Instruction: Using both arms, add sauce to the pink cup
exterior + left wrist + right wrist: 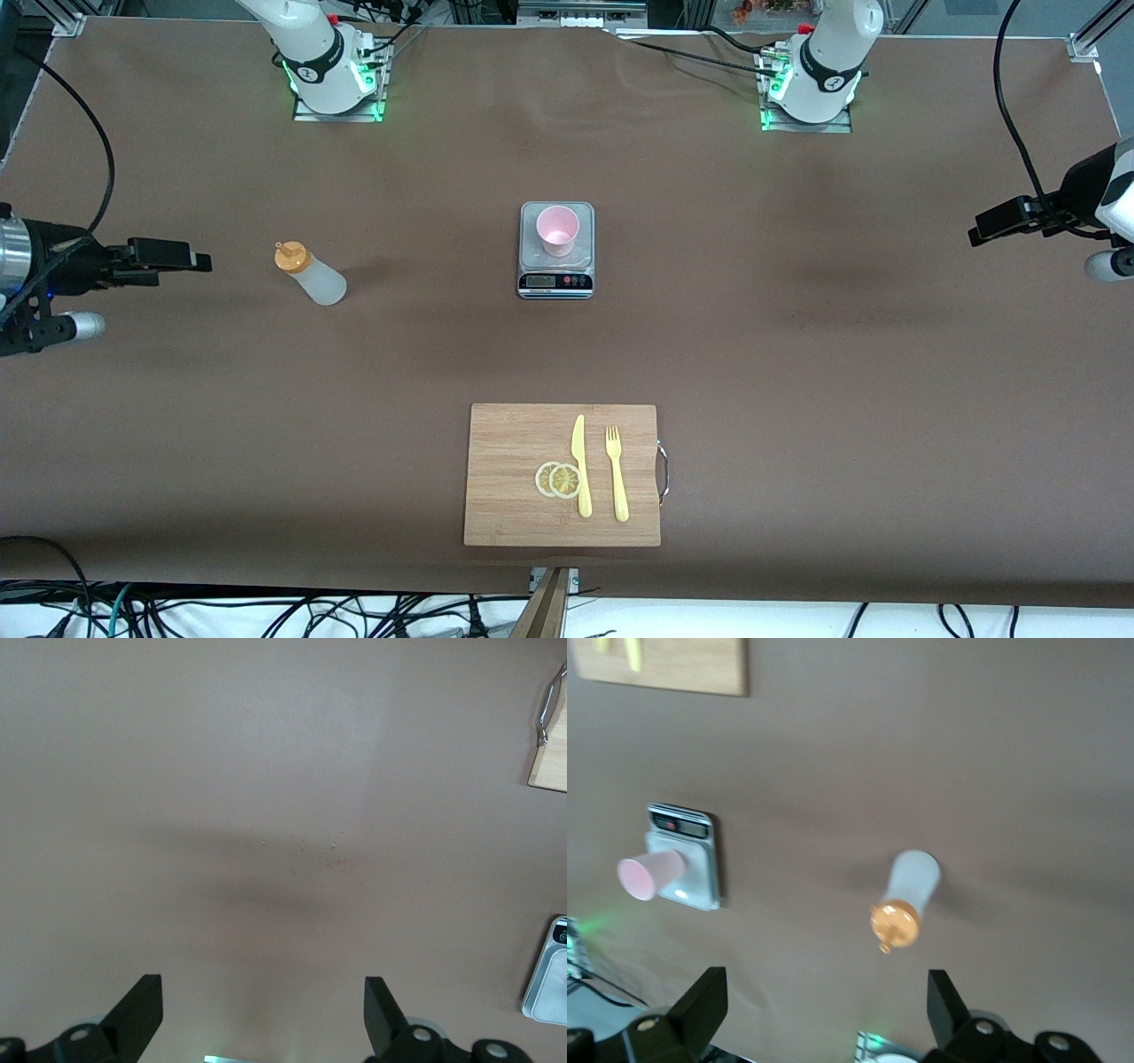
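The sauce bottle (312, 275), translucent whitish with an orange nozzle cap, stands upright on the brown table toward the right arm's end. It also shows in the right wrist view (908, 893). The pink cup (557, 229) stands upright on a small scale (555, 282) at the table's middle, and shows in the right wrist view (649, 875). My right gripper (197, 260) is open and empty, up in the air over the right arm's end of the table, apart from the bottle. My left gripper (976, 236) is open and empty over the left arm's end of the table.
A wooden cutting board (505, 478) lies nearer the front camera than the scale. On it are a yellow knife (580, 465), a yellow fork (617, 474) and two lemon slices (558, 479). A corner of the scale (551, 979) and the board's handle (549, 704) show in the left wrist view.
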